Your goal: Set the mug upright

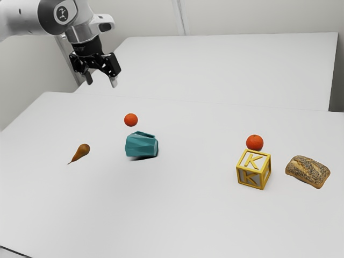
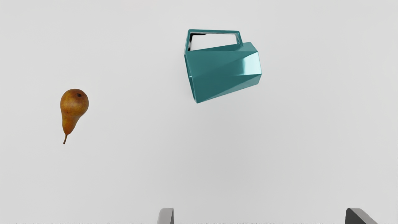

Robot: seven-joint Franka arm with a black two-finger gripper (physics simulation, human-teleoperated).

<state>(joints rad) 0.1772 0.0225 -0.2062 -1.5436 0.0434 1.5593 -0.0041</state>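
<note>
Mug (image 2: 224, 68) is on its side on the table (image 1: 183, 220), lower than my pincer (image 1: 101, 82) and out past its tips. So the job is not done as things lie now: the mug is not standing up. What is left, I think, is to get hold of it, tip it so its flat bottom is down, set it on the table and let go. It could roll or slip if I only bump it.

My pincer is up in the air with its two fingers wide apart, and it has hold of nothing. The mug's handle (image 2: 214, 31) is on the side away from the pincer's tips.

The mug is the one thing here made to hold something. Its mouth seems to point over to the pear (image 2: 74, 104), which is also lower than the pincer. I can't see inside the mug, so I can't tell if it has anything in it.

One orange (image 1: 130, 120) is near the mug, down below the pincer's height. Much farther from the pincer are a letter block (image 1: 253, 169), another orange (image 1: 255, 142) close by it, and the bread (image 1: 308, 171), farthest of all.
</note>
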